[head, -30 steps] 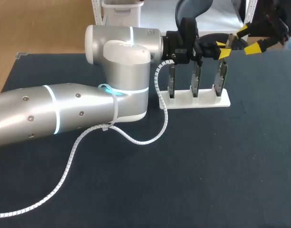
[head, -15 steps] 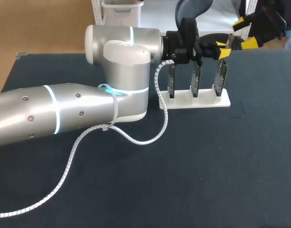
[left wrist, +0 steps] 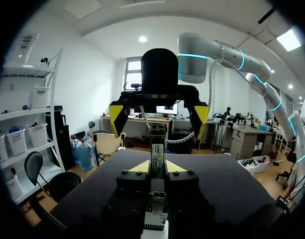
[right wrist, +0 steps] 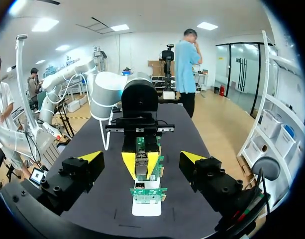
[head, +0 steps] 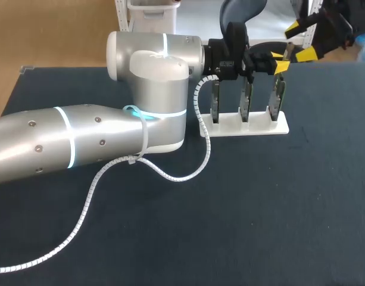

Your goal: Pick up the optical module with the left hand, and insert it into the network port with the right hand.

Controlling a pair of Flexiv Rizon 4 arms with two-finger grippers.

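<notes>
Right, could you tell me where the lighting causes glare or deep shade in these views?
Head view: bright sheen on the left arm's silver shell; the white rack stands out on the dark table. Left wrist view: the right gripper is backlit, its body nearly a silhouette. Right wrist view: even light; the module in the left gripper shows plainly.

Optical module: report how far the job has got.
Done: the left end effector grips the module at the white rack. In hand: the handover; the module is free of the rack. Left: the right end effector, open and empty, must take and insert it.
</notes>
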